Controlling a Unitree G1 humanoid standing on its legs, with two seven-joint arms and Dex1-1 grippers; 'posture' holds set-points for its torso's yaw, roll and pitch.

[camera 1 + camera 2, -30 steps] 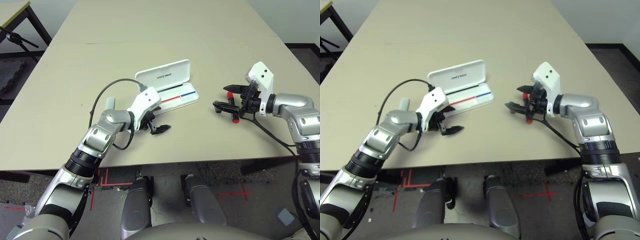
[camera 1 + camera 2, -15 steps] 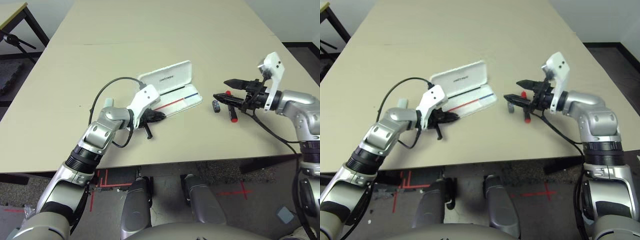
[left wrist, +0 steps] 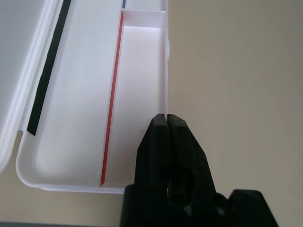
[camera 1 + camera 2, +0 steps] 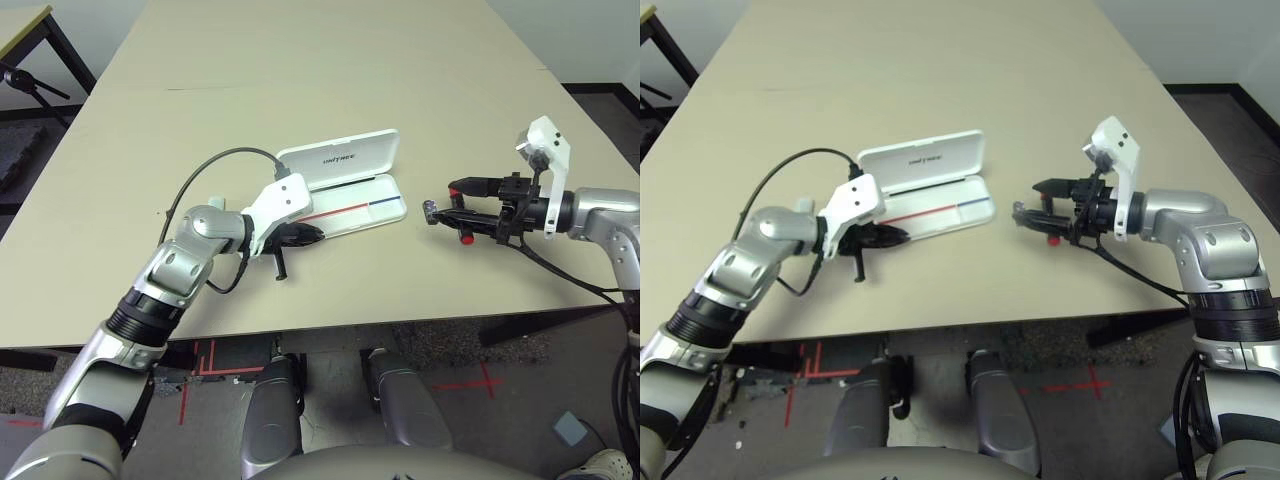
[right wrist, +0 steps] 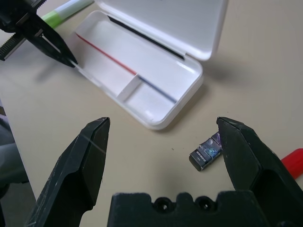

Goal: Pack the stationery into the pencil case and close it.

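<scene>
On the beige worktop [image 4: 300,90] the flat white hinged plastic pencil case [image 4: 345,185] lies open, its tray empty. My left fingers [image 3: 167,124], pressed together, touch its near wall. My right fingers [image 5: 236,142], spread wide, hover over the small dark grey piece [image 5: 206,152] beside the red marker [image 5: 293,161]. A light green-and-white bar [image 5: 66,10] lies to the left of the case.

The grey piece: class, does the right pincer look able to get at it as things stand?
Probably yes. The right pincer is open and aimed near the grey piece, which lies bare on the table with nothing over it.
</scene>
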